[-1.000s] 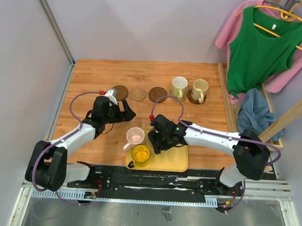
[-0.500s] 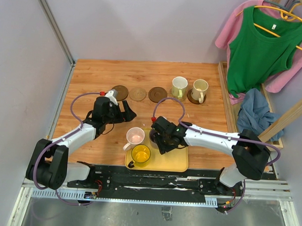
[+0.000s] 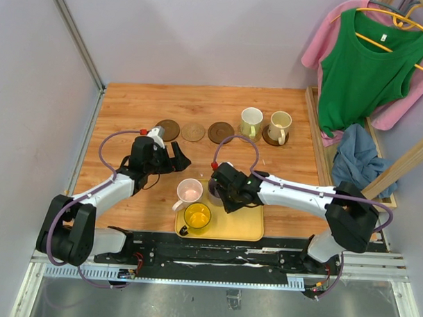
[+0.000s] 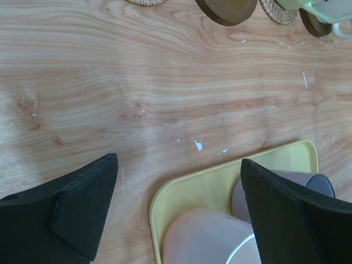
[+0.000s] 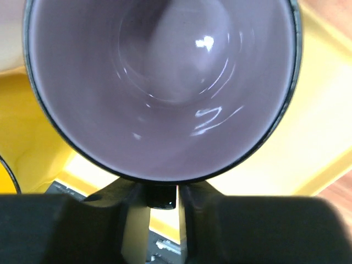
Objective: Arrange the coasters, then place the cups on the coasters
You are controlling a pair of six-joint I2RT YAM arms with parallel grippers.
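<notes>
No readable text, label, brand, number or sign appears on anything here.

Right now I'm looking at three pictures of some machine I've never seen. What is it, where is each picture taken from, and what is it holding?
Two white robot arms stand at the near edge of a wooden table. One picture looks down from above; the other two come from wrist cameras. At the back lie three bare round brown and tan coasters, then a pale green-white mug and a cream mug on coasters. Nearer, a rectangular yellow tray carries a translucent yellow mug, a pale pink mug and a purple-grey mug. The right tool pinches the purple-grey mug's rim; the left tool hangs open, empty.
</notes>
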